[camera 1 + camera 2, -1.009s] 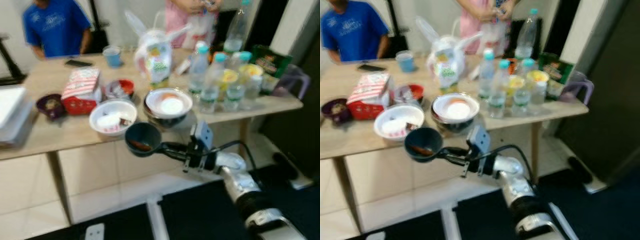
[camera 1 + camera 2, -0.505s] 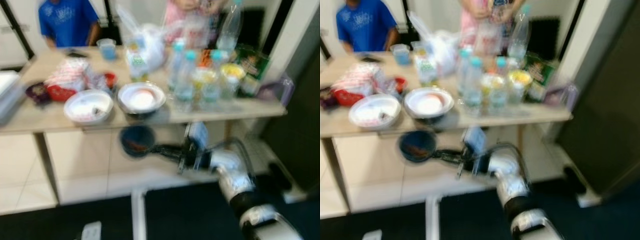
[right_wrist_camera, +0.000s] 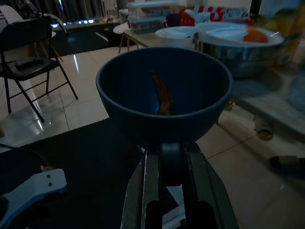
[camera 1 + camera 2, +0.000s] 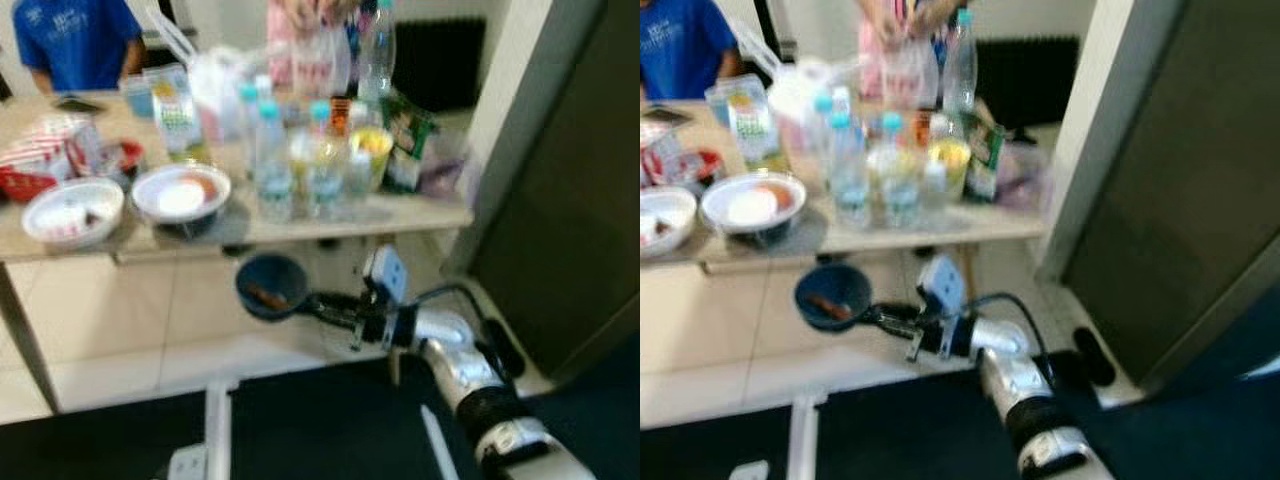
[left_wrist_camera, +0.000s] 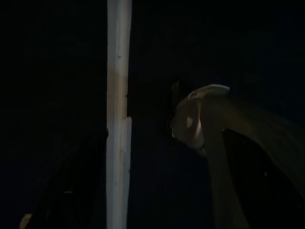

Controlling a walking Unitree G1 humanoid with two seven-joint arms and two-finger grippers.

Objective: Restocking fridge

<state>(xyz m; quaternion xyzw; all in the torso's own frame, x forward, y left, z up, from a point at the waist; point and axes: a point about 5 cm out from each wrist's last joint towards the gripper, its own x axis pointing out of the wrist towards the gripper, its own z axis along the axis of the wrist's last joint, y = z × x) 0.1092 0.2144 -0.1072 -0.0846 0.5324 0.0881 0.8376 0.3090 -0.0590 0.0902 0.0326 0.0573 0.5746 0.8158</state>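
Fingers of the right gripper [image 3: 164, 164] pinch a round, smooth dark-blue bowl [image 3: 164, 90]; left fingers' state unclear.

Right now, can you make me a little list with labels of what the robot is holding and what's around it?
held: blue bowl, gripped at its rim by the right gripper
inside bowl: one brown scrap of food
bowl position: in the air, in front of the table, below its top
on table: water bottles, white bowls, carton
behind table: two people
left gripper: idle, in the dark
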